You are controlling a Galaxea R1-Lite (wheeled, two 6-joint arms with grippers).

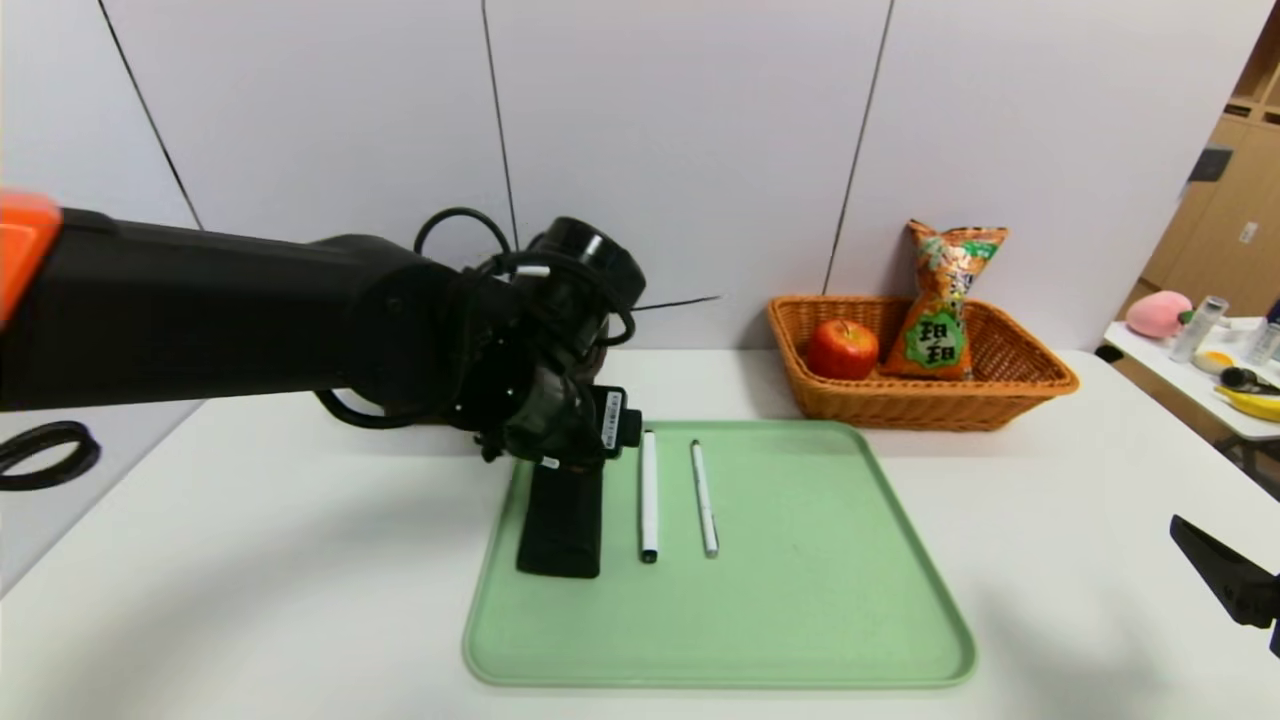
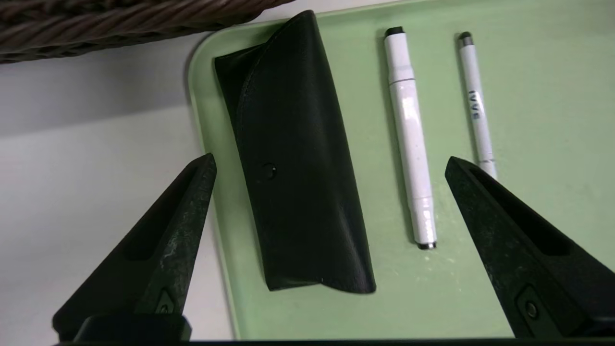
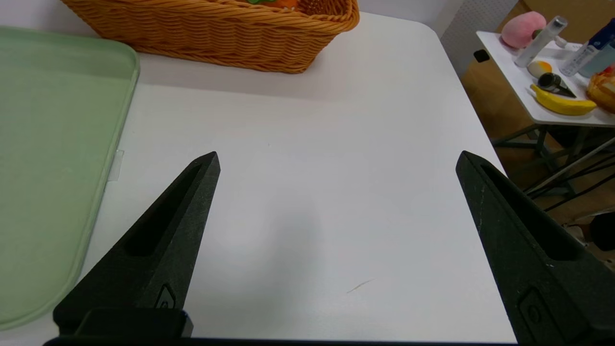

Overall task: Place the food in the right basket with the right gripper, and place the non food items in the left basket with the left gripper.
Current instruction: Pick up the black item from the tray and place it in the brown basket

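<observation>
A black soft case (image 1: 562, 525) lies at the left edge of the green tray (image 1: 800, 600), with a thick white marker (image 1: 648, 495) and a thin white pen (image 1: 704, 497) beside it. My left gripper (image 2: 330, 158) hovers open above the case (image 2: 293, 158), its jaws spanning the case and the marker (image 2: 408, 134); the pen (image 2: 475, 101) is just past one fingertip. The dark left basket (image 2: 120, 24) shows only in the left wrist view; my left arm (image 1: 400, 330) hides it in the head view. The right basket (image 1: 1040, 385) holds a red apple (image 1: 842, 349) and a snack bag (image 1: 940, 310). My right gripper (image 3: 336, 156) is open and empty over bare table.
A side table (image 1: 1180, 385) at the far right carries a banana (image 1: 1250, 402), a pink toy and bottles. A black cable loop (image 1: 45, 455) lies at the left table edge. The wall stands close behind the baskets.
</observation>
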